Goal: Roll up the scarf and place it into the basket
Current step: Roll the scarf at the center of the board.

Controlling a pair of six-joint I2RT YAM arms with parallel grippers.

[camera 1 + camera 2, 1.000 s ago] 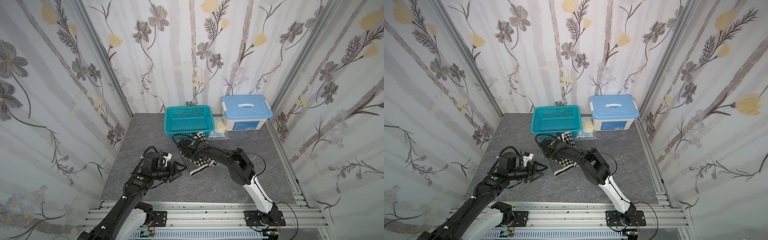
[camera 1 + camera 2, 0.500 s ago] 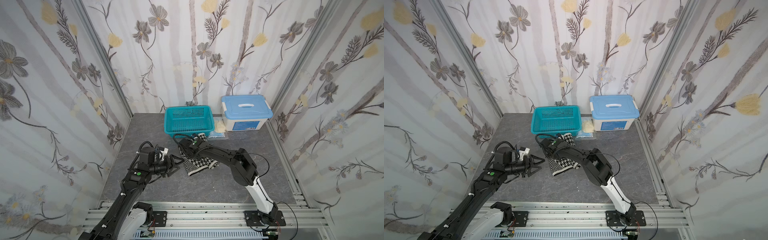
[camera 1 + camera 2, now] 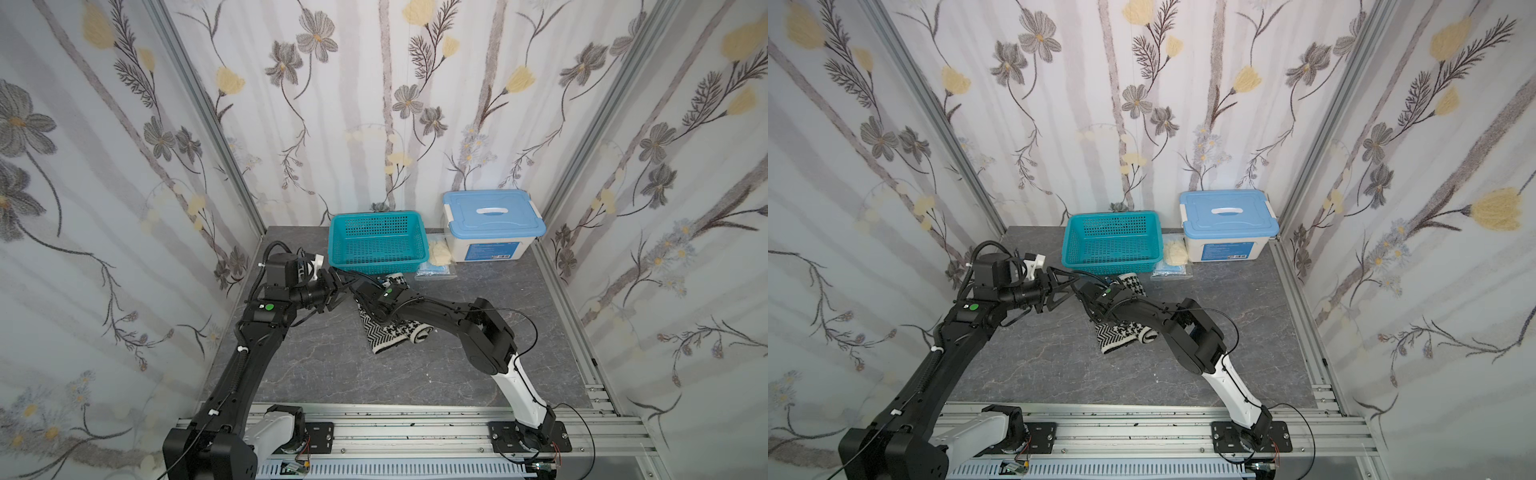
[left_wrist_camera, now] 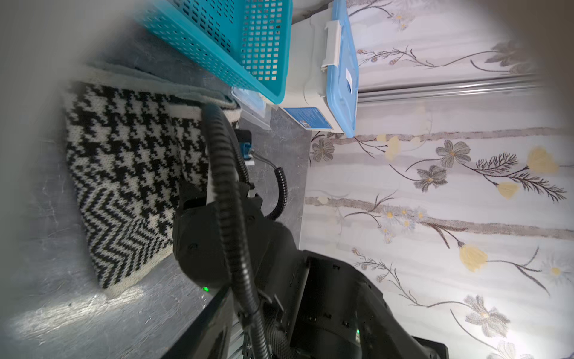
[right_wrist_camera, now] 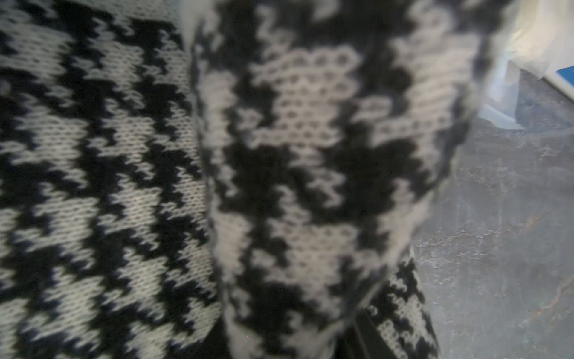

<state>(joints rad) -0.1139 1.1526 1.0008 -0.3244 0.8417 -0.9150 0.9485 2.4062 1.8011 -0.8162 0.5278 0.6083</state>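
Left claw [image 3: 340,289]: I see it open and empty, just off the near corner of the basket [image 3: 374,253].
Right claw [image 3: 368,301]: buried in the scarf [image 3: 384,332] in front of the basket; I cannot tell its state.
Scarf: bunched on the tabletop [image 3: 316,374] just in front of the basket, outside it, 2 patterns showing.

White box [image 3: 494,245], blue lid; just beside it pale yellow cloth [image 3: 439,252], blue packet [image 3: 436,271].
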